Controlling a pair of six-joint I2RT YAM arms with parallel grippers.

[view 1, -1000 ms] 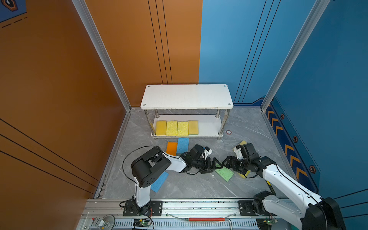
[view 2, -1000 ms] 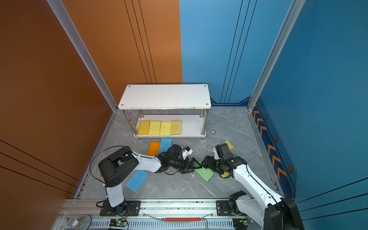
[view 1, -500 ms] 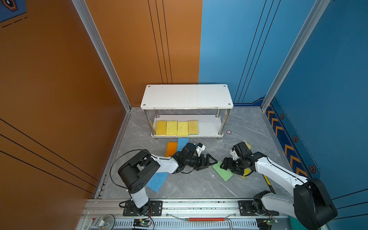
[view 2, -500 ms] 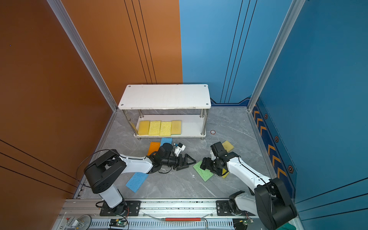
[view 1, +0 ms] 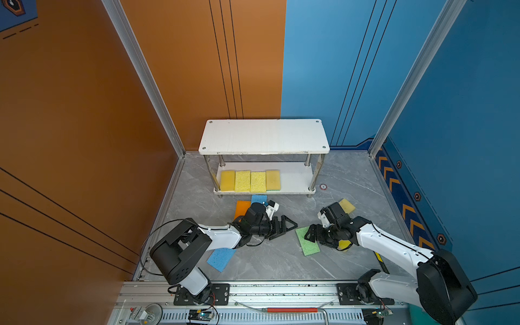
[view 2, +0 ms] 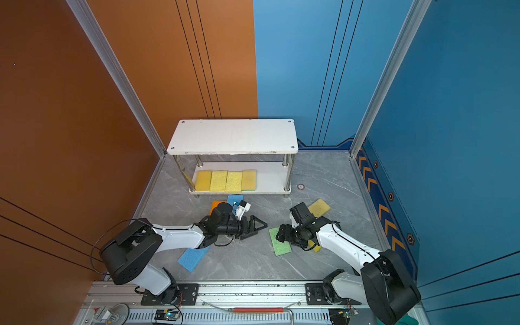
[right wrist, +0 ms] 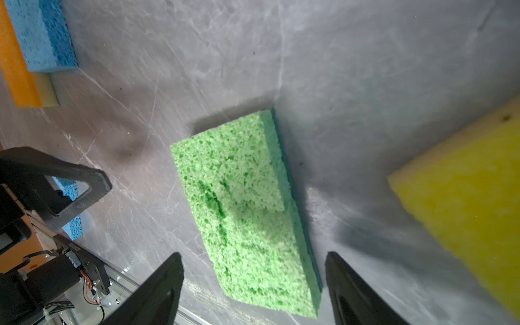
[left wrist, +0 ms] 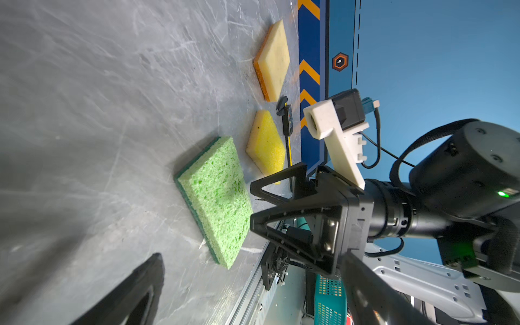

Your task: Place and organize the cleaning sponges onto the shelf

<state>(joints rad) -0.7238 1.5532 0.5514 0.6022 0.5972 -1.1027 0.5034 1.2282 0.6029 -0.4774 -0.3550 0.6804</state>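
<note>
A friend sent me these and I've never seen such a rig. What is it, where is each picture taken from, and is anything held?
Two robot arms stand at the front of a grey table; each ends in a two-fingered tool. Two pictures come from twin cameras high above; two come from cameras on the wrists. At the back stands the shelf, four yellow sponges in a row on its lower board. On the table lie a green sponge, an orange sponge, a blue sponge beside it, a second blue sponge by the left arm, a pale tan sponge and a yellow sponge partly under the right arm. The left tool is open and empty. The right tool is open, fingers either side of the green sponge's end. Nothing is held.
</note>
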